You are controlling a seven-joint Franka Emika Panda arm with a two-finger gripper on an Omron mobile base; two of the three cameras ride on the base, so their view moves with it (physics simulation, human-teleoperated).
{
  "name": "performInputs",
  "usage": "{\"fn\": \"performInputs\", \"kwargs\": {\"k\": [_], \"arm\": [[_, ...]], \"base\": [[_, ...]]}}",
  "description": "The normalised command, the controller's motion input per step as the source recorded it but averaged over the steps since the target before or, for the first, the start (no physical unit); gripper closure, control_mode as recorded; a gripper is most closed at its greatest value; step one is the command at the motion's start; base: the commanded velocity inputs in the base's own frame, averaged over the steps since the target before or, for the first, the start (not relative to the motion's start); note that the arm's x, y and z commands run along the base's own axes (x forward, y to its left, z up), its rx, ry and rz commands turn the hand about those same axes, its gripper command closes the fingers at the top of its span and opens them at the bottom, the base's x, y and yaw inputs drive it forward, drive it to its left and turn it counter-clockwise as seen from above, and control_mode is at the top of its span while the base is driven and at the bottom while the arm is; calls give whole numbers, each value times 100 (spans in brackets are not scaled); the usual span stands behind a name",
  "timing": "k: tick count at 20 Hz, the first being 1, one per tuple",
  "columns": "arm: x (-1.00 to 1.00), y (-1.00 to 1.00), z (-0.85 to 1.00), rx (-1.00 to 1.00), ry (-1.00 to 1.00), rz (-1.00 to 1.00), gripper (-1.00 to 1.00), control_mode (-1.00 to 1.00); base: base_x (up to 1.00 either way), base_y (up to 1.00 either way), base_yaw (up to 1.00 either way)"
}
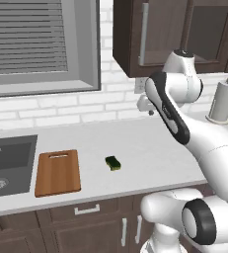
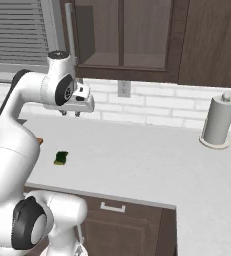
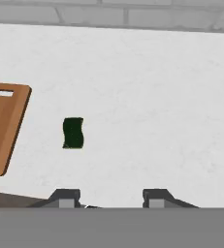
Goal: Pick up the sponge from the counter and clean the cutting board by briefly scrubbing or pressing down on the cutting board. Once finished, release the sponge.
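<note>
My gripper (image 2: 70, 113) hangs high over the counter (image 1: 150, 148), jaws apart and empty. The sponge (image 1: 113, 163) lies near the front edge, just right of the board (image 1: 58, 172). Descending off-centre, I could nudge it toward the edge.

A wall of white brick (image 1: 61, 111) is seen behind the worktop. A window with closed grey blinds (image 1: 26, 37) is set above a dark grey sink (image 1: 9, 165). Dark brown wall cupboards (image 2: 137, 35) are hung to the right, one with a long metal handle (image 1: 144, 33). A socket (image 2: 123, 89), as it appears, is fixed below. A grey paper towel holder (image 2: 218, 122) is stood near the wall. Brown drawers (image 1: 86, 210) are fitted beneath.
</note>
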Motion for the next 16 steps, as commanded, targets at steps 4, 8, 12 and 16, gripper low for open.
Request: {"fn": "performInputs", "kwargs": {"k": [4, 8, 12, 16], "arm": [[-26, 1, -3, 0, -6, 0, -100, -100], [-54, 37, -29, 0, 0, 0, -100, -100], [-29, 71, -63, -6, 0, 0, -100, -100], [-4, 71, -68, -4, 0, 0, -100, -100]], "base": [[0, 0, 0], [0, 0, 0], [0, 0, 0], [0, 0, 0]]}}
